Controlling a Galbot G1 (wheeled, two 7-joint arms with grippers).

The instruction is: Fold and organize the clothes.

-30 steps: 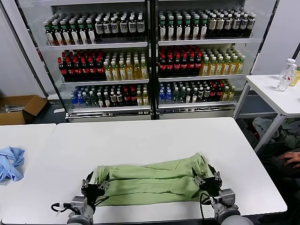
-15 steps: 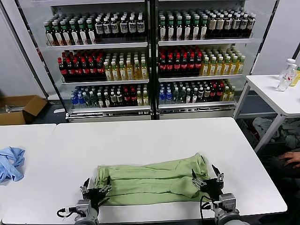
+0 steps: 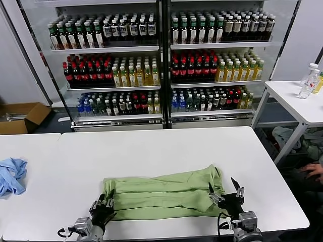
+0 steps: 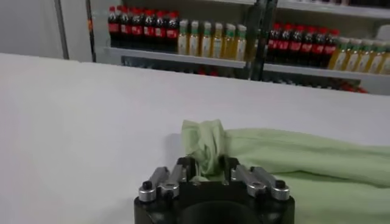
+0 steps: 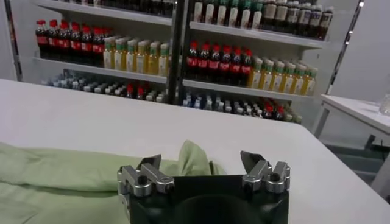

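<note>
A pale green shirt (image 3: pixel 161 194) lies folded into a long band across the near part of the white table (image 3: pixel 151 151). No buttons or printed patch show. My left gripper (image 3: pixel 104 205) is at the band's left end, its fingers drawn in on bunched green fabric (image 4: pixel 204 146) in the left wrist view. My right gripper (image 3: pixel 225 192) is at the band's right end, open, its fingers wide apart. In the right wrist view (image 5: pixel 198 159) the shirt's end (image 5: pixel 192 159) sits between and just beyond the fingers, not pinched.
A blue cloth (image 3: pixel 10 174) lies on the neighbouring table at the left. Drink coolers (image 3: pixel 161 60) stand behind. A side table (image 3: pixel 298 98) with a bottle (image 3: pixel 309 80) is at the right. A cardboard box (image 3: pixel 20 116) is on the floor at the far left.
The left gripper has come down toward the table, and the right has risen a little. The left gripper's fingers, open before, are closing on the shirt's left end. The right gripper stays open.
</note>
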